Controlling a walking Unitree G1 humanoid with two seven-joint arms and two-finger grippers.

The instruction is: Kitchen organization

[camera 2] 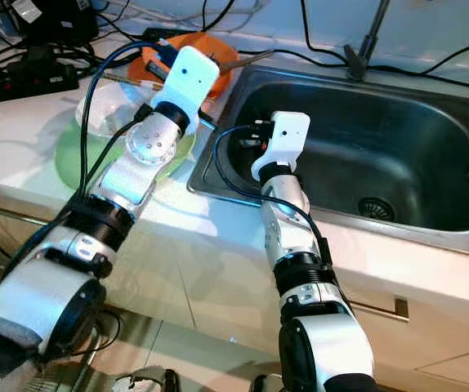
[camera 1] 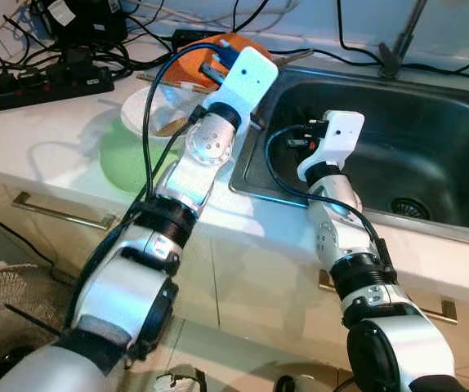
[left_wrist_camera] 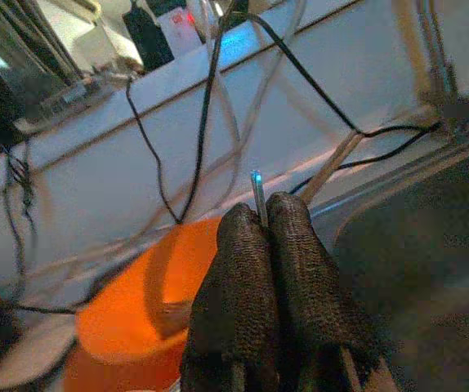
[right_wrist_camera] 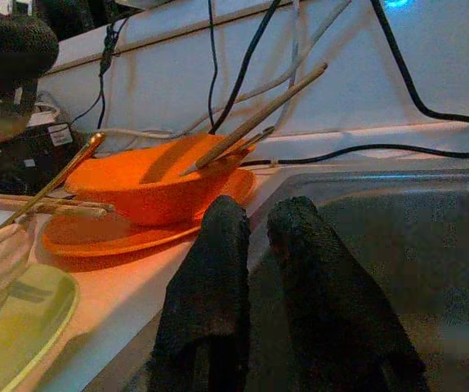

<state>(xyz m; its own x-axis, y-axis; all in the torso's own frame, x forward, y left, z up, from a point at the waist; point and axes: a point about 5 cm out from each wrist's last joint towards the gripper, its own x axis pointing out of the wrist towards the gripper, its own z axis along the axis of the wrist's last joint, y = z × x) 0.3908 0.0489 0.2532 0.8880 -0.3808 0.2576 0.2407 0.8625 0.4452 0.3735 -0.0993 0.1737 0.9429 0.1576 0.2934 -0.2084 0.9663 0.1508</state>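
My left gripper (left_wrist_camera: pixel 265 212) is over the counter by the orange bowl (right_wrist_camera: pixel 161 184), shut on a thin metal utensil (left_wrist_camera: pixel 257 192) whose tip sticks up between the fingertips. The bowl stands on an orange plate (right_wrist_camera: pixel 120 237), and wooden sticks (right_wrist_camera: pixel 259 114) lean out of it. Beside them a white bowl (camera 1: pixel 149 110) rests on a green plate (camera 1: pixel 124 155). My right gripper (right_wrist_camera: pixel 259 220) is held above the steel sink (camera 1: pixel 431 139) near its left wall. Its fingers stand a narrow gap apart with nothing between them.
A black power strip (camera 1: pixel 46 86) with tangled cables lies at the back left of the white counter. The tap's base (camera 1: pixel 394 49) stands behind the sink, and the drain (camera 1: pixel 410 208) is in the basin floor. Chopsticks (right_wrist_camera: pixel 46 204) lie by the white bowl.
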